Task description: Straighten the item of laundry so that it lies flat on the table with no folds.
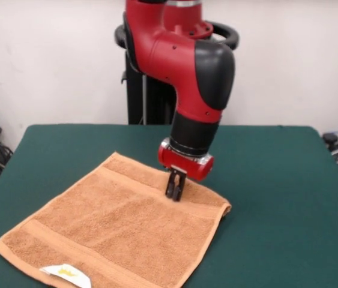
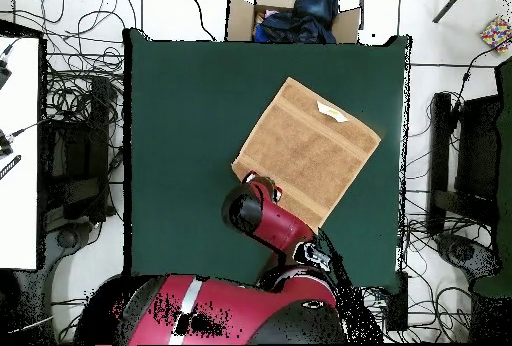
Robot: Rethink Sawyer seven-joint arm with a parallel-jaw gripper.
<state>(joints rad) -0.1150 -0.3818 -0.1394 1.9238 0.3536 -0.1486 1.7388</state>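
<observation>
Front view shows the orange-tan terry hand towel spread lower left on the dark green felt table. Its upper right edge lies under the black gripper; whether that pincer grasps cannot be told.

In the front view the towel lies spread on the tabletop toward 7 o'clock. The claw stands on its 1 o'clock edge; the tag lies at its 6 o'clock edge.

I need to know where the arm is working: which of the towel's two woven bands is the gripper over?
The gripper is over the band at the towel's far end in the front view, opposite the band beside the white tag.
</observation>
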